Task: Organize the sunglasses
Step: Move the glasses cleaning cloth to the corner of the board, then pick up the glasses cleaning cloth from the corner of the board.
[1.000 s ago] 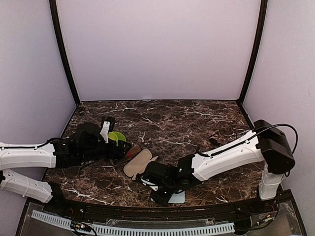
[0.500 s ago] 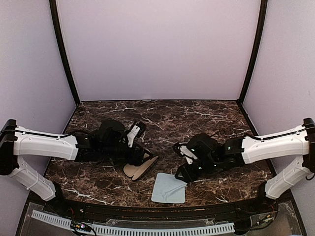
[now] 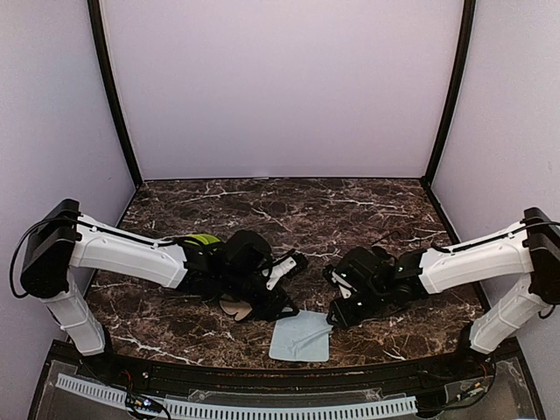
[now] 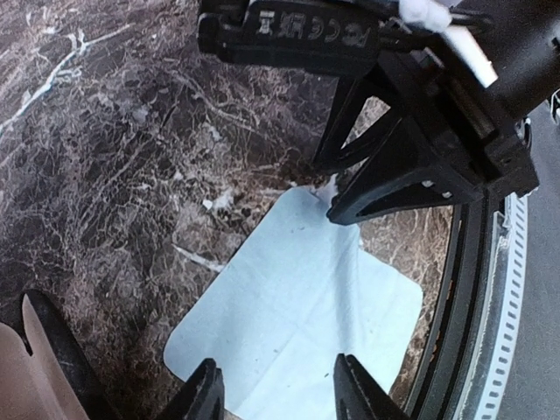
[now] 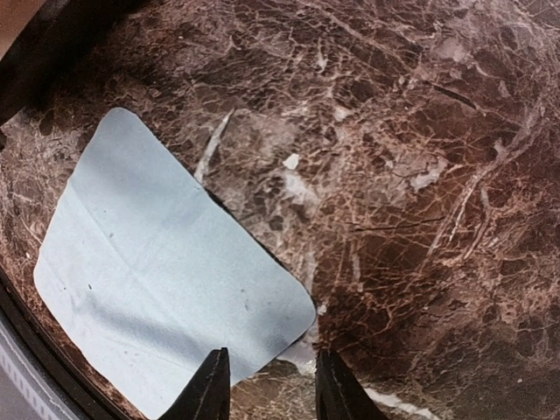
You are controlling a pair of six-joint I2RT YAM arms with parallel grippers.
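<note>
From where I stand I count 2 white-and-black robot arms, the left arm [image 3: 122, 254] and the right arm [image 3: 472, 258]. They carry 2 black two-finger grippers, 1 per arm: the left gripper [image 4: 276, 398] and the right gripper [image 5: 267, 394]. There is 1 dark brown marble table [image 3: 289, 206]. On it I make out 1 light blue square cloth [image 3: 300, 339] and 1 tan oblong case shell [image 3: 233, 307], half hidden under the left arm. There is also 1 lime-green rounded piece [image 3: 203, 239], too covered by that arm to name.
</note>
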